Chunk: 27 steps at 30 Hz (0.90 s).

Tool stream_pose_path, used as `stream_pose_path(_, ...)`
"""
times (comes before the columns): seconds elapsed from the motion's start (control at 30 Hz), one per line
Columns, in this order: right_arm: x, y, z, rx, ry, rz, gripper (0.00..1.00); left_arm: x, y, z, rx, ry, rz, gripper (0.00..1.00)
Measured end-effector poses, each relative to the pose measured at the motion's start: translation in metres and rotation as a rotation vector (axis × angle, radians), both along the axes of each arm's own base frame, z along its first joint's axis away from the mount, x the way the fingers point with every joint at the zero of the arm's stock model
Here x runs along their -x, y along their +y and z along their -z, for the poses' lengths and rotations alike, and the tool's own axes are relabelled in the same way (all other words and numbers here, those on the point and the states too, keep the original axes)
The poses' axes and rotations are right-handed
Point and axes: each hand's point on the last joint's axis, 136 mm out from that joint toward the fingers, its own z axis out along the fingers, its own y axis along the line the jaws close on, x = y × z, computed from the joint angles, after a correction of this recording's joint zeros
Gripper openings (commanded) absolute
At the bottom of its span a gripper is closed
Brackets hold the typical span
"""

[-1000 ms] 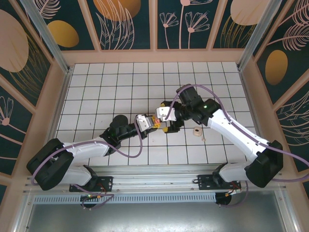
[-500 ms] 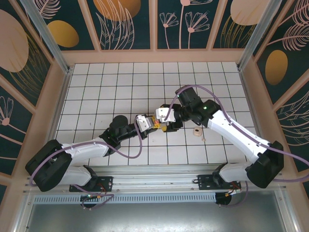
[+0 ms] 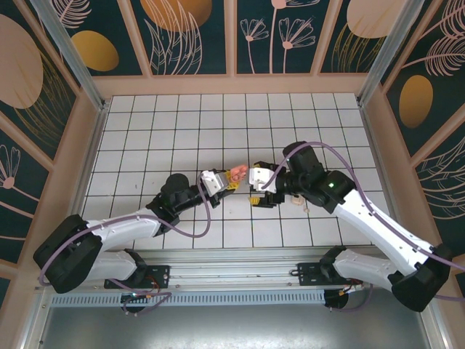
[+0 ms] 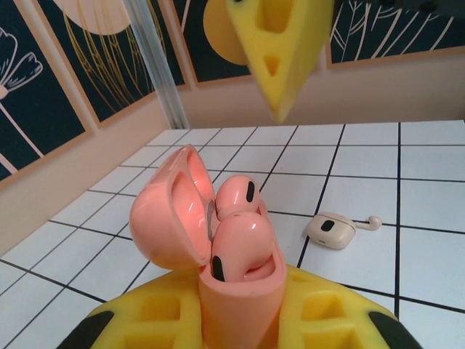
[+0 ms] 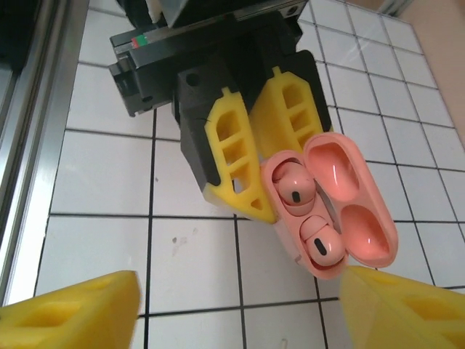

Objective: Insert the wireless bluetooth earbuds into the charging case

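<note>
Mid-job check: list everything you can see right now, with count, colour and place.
charging case: one, salmon pink, lid open, held by the left gripper at mid-table
earbuds: two, salmon pink, both sitting in the case's wells
rounded object: one, beige with a dark hole, lying on the tiles near the right arm
table: one, white tiles with dark lines
left gripper: one, yellow fingers shut on the case
right gripper: one, yellow fingers open, facing the case, holding nothing

Left tool (image 3: 231, 179) clamped, right tool (image 3: 256, 193) spread wide
</note>
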Motion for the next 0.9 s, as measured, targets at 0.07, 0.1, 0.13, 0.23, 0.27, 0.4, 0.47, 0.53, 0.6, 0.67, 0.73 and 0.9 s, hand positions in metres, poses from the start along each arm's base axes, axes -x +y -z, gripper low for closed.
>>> stream_pose_path(0.07, -0.004, 0.0, -0.004, -0.022, -0.016, 0.009, 0.85, 0.002, 0.0, -0.003, 0.006, -0.006, 0.008, 0.07)
stream_pose_path(0.1, -0.006, 0.002, -0.006, -0.031, -0.024, 0.01, 0.88, 0.003, 0.0, -0.004, 0.007, -0.008, 0.014, 0.07)
stream_pose_path(0.13, -0.009, 0.004, -0.007, -0.032, -0.027, 0.009, 0.9, 0.004, -0.001, -0.004, 0.008, -0.009, 0.021, 0.07)
stream_pose_path(0.23, -0.018, 0.012, -0.003, -0.014, -0.02, -0.003, 0.92, 0.007, -0.002, -0.001, -0.003, -0.009, 0.04, 0.07)
stream_pose_path(0.27, -0.021, 0.014, -0.001, -0.008, -0.018, -0.005, 0.92, 0.008, -0.002, -0.001, -0.006, -0.008, 0.045, 0.07)
stream_pose_path(0.4, -0.028, 0.021, 0.014, 0.03, -0.003, -0.032, 0.91, 0.01, -0.003, 0.001, -0.014, -0.007, 0.061, 0.07)
stream_pose_path(0.47, -0.029, 0.025, 0.017, 0.039, 0.008, -0.051, 0.9, 0.011, -0.003, 0.001, -0.015, -0.009, 0.064, 0.07)
stream_pose_path(0.53, -0.029, 0.028, 0.019, 0.048, 0.014, -0.07, 0.89, 0.011, -0.003, 0.001, -0.017, -0.012, 0.064, 0.07)
stream_pose_path(0.6, -0.028, 0.029, 0.02, 0.052, 0.026, -0.086, 0.85, 0.011, -0.003, 0.001, -0.017, -0.013, 0.063, 0.07)
stream_pose_path(0.67, -0.024, 0.028, 0.021, 0.057, 0.034, -0.098, 0.82, 0.01, -0.003, 0.001, -0.018, -0.013, 0.055, 0.07)
stream_pose_path(0.73, -0.022, 0.028, 0.021, 0.06, 0.039, -0.103, 0.79, 0.009, -0.002, 0.002, -0.019, -0.013, 0.05, 0.07)
stream_pose_path(0.9, -0.016, 0.021, 0.01, 0.037, 0.028, -0.095, 0.7, 0.008, -0.002, 0.0, -0.012, -0.018, 0.045, 0.07)
